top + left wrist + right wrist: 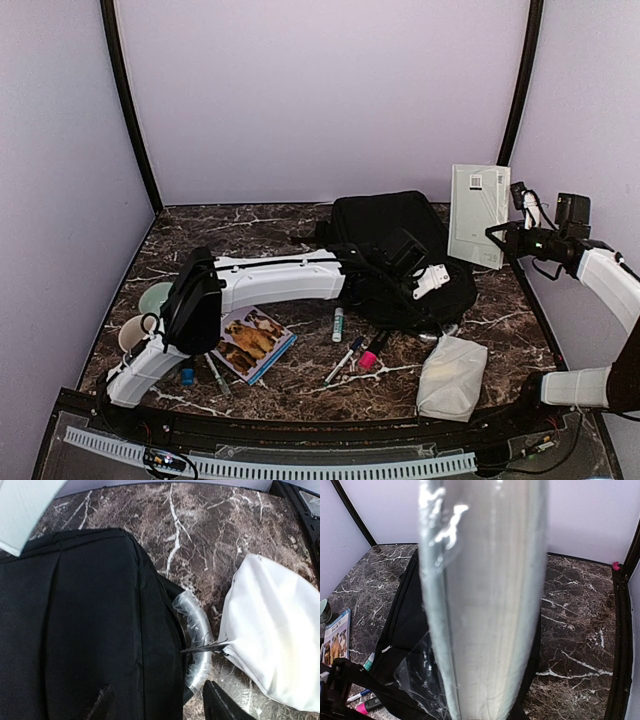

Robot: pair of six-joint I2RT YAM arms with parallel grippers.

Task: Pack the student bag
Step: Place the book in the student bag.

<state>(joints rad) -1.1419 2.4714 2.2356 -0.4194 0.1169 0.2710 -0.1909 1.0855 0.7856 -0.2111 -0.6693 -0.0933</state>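
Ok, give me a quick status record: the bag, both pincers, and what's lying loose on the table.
bag: black student bag, lying flat mid-table
left pincer: open, fingers either side of the bag's zipper edge
right pincer: shut on a plastic-wrapped white book, held upright near the bag's right edge
loose items: white pouch, picture book, markers, mug
bag contents: cannot tell, inside not visible

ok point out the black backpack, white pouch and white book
large black fabric backpack (392, 222), top external view, upper panel
small white soft pouch (452, 377), top external view, its middle
flat white plastic-wrapped book (478, 215), top external view, cover centre
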